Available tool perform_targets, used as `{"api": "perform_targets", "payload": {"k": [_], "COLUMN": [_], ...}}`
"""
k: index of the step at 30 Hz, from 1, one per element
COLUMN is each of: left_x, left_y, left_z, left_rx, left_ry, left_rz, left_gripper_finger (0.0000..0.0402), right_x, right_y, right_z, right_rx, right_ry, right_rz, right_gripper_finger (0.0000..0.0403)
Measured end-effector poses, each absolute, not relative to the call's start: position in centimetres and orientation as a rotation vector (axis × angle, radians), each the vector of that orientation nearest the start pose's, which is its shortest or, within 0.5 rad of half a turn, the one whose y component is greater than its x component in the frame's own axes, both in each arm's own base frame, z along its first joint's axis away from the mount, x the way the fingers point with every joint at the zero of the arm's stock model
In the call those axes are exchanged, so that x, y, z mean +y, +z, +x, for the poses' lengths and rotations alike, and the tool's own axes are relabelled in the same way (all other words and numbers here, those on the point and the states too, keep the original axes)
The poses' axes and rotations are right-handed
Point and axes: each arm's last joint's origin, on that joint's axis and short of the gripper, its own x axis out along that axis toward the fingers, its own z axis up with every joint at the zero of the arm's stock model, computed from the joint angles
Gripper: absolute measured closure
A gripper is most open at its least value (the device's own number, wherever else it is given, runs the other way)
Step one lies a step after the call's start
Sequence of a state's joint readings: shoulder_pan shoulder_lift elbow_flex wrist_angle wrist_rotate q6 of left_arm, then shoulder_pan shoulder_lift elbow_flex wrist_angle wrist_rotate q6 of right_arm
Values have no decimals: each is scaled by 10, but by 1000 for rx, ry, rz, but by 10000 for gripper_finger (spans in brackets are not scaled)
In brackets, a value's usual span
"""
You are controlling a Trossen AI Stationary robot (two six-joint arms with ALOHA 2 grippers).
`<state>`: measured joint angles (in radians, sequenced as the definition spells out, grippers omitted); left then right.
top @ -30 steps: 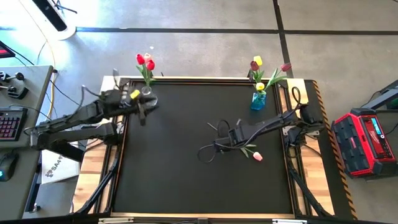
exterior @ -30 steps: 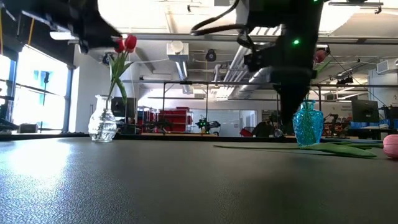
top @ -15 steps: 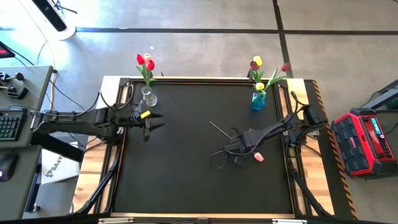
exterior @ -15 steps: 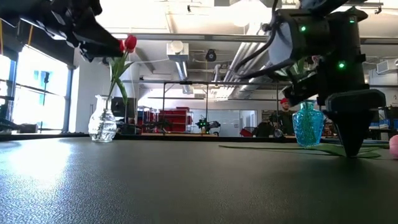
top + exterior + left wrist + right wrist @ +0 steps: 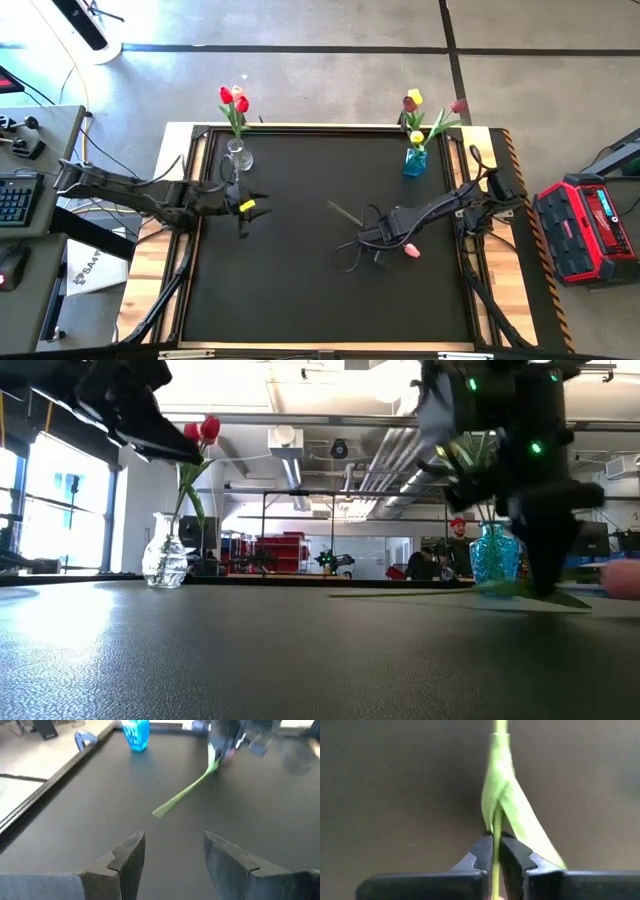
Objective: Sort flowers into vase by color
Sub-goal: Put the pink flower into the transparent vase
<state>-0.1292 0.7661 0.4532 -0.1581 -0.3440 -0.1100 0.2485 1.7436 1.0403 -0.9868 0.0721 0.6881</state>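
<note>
Seen from above, the right gripper (image 5: 381,238) sits right of centre in the frame, low over the black table (image 5: 300,290), its fingers pinched on the thin green stem of a pink tulip (image 5: 411,251). The flower's pink head lies just right of the gripper, while the free end of the stem reaches up and left across the mat. The right wrist view confirms the hold: the two dark fingertips (image 5: 482,851) press together on the stem (image 5: 495,835), with a folded green leaf rising just beyond them.

At the left of the overhead frame, the left gripper (image 5: 243,207) hovers over the table's left part, its fingers (image 5: 131,856) spread apart and holding nothing.

Near the upper left edge of the table stands a clear glass vase (image 5: 238,156) carrying red tulips (image 5: 232,99). Near the upper right edge, a blue vase (image 5: 415,160) holds yellow tulips (image 5: 415,98) and a darker bloom.

From table height, the clear vase appears at the left of the frame and the blue vase (image 5: 491,556) at the right, partly behind the right arm.
</note>
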Motion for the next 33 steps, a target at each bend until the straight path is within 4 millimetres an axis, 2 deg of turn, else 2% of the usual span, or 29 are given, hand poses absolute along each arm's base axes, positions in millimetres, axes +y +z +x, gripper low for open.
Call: {"api": "perform_targets", "payload": {"k": [7, 16, 21, 29, 33], "left_x": [-24, -42, -48, -54, -57], "left_y": [207, 211, 216, 212, 206], "left_z": [179, 189, 191, 197, 204], "left_rx": [551, 456, 406, 402, 411], "left_ry": [219, 210, 226, 249, 263], "left_rz": [100, 291, 368, 463, 525], "left_gripper_finger": [216, 216, 216, 216, 216], "right_x": [70, 67, 60, 45, 37], "right_y": [176, 204, 221, 244, 250], "right_z": [289, 312, 324, 341, 348], "right_rx": [1553, 1455, 1401, 1273, 1227], "right_ry": [-362, -274, -266, -243, -231], "right_rz": [306, 403, 484, 559, 688], "right_gripper_finger": [398, 401, 401, 402, 402]}}
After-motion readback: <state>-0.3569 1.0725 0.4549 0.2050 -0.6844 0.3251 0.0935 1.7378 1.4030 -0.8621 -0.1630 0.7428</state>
